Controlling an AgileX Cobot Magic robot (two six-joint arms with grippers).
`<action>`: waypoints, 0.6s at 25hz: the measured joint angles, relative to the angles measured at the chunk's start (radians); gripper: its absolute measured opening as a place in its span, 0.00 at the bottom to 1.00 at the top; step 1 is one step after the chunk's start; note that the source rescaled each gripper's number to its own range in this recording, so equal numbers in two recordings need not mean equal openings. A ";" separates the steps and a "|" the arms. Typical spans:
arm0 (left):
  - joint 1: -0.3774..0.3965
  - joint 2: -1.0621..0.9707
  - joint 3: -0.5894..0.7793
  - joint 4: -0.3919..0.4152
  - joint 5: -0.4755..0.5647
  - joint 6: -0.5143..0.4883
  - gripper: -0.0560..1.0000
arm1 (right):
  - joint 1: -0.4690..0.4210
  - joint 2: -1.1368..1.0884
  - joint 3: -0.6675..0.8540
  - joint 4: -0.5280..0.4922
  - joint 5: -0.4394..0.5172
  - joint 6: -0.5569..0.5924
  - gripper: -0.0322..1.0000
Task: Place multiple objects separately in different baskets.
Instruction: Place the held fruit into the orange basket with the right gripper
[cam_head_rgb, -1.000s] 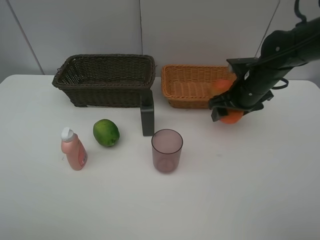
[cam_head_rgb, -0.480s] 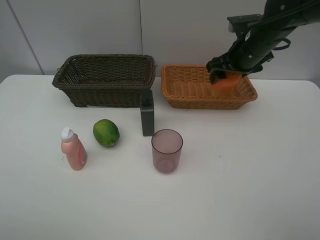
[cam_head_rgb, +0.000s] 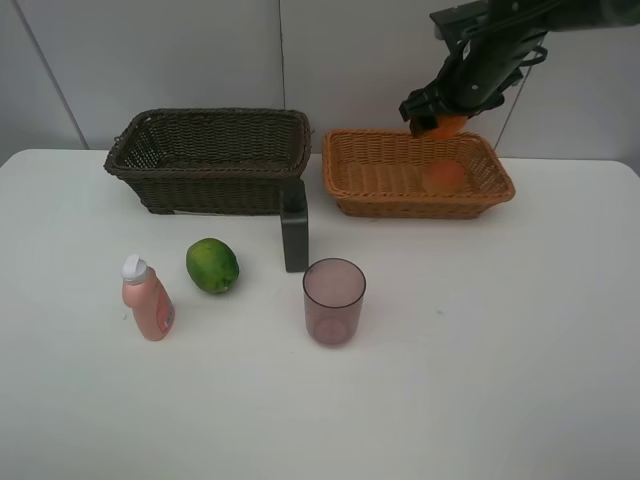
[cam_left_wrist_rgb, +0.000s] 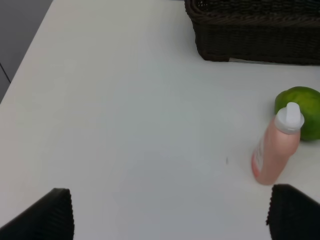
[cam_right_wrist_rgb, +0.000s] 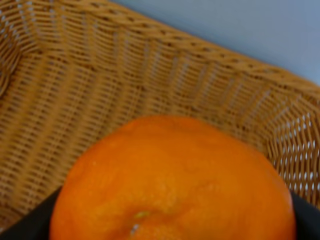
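Note:
My right gripper (cam_head_rgb: 436, 115) hangs above the back of the light orange-tan basket (cam_head_rgb: 372, 196), shut on the orange (cam_head_rgb: 451, 125). The right wrist view is filled at its lower middle by that orange (cam_right_wrist_rgb: 170, 180), with the basket's weave (cam_right_wrist_rgb: 100, 95) above and around it. A red-orange peach-like fruit (cam_head_rgb: 443, 176) lies inside this basket. On the table stand the pink white-capped bottle (cam_head_rgb: 147, 298), the green fruit (cam_head_rgb: 212, 265), the dark green bottle (cam_head_rgb: 295, 235) and the purple cup (cam_head_rgb: 334, 300). My left gripper (cam_left_wrist_rgb: 170, 217) is open over the table, near the pink bottle (cam_left_wrist_rgb: 275, 150) and the green fruit (cam_left_wrist_rgb: 302, 109).
The dark brown basket (cam_head_rgb: 210, 175) stands at the back left, with nothing showing inside it; its corner (cam_left_wrist_rgb: 250, 35) shows in the left wrist view. The dark green bottle stands just in front of the gap between the two baskets. A grey wall rises behind the table.
My right gripper has carried the orange up and back, from the table in front of the tan basket to above the basket's rear. Everything else stays put.

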 joint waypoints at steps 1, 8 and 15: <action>0.000 0.000 0.000 0.000 0.000 0.000 1.00 | 0.002 0.015 -0.008 -0.004 -0.012 -0.001 0.65; 0.000 0.000 0.000 0.000 0.000 0.000 1.00 | 0.009 0.090 -0.013 -0.004 -0.130 -0.003 0.65; 0.000 0.000 0.000 0.000 0.000 0.000 1.00 | 0.009 0.139 -0.013 -0.004 -0.226 -0.003 0.65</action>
